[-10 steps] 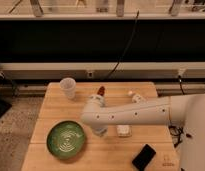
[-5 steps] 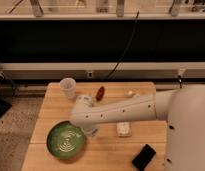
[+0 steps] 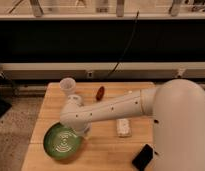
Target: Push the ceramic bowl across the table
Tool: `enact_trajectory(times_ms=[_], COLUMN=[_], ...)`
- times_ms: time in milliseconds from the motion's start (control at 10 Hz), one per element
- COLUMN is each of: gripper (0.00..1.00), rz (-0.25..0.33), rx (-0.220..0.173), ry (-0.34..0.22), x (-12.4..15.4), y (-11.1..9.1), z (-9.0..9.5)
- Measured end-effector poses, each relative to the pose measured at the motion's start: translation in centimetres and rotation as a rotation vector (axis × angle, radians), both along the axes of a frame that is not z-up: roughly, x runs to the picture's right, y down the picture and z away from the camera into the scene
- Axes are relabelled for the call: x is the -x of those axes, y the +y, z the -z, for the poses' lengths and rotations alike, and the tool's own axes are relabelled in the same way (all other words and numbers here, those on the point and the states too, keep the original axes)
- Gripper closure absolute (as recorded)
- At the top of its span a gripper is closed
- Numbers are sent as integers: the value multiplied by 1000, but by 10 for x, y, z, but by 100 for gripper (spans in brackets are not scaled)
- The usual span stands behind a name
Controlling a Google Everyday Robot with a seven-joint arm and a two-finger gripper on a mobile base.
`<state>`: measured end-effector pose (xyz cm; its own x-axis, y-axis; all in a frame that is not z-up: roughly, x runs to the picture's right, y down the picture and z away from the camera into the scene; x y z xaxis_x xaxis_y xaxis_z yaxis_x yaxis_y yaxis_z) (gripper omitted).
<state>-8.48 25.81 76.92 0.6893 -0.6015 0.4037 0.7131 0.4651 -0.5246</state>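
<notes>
Green ceramic bowl (image 3: 63, 142) under gripper (image 3: 79, 132); white cup (image 3: 67, 86), red object (image 3: 100, 93) beyond

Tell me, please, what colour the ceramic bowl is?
Green with pale rings, in the camera view: ceramic bowl, gripper beside it.

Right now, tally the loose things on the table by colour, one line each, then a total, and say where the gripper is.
Green: 1, the ceramic bowl
White: 3, the cup, the small white packet and the small white object at the back right
Red: 1, the small red object
Black: 1, the flat black device
Total: 6
The gripper is at the bowl's right rim, low over the table.
</notes>
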Motion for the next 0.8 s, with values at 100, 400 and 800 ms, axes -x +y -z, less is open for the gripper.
enact_trajectory(times_ms=[100,400,800], gripper=[99,99,99], rz=[14,47,91], rx=[1,6,14], ry=[-6,-36,-62], x=[3,13,26], y=[0,-1,0], z=[-1,-3,-3])
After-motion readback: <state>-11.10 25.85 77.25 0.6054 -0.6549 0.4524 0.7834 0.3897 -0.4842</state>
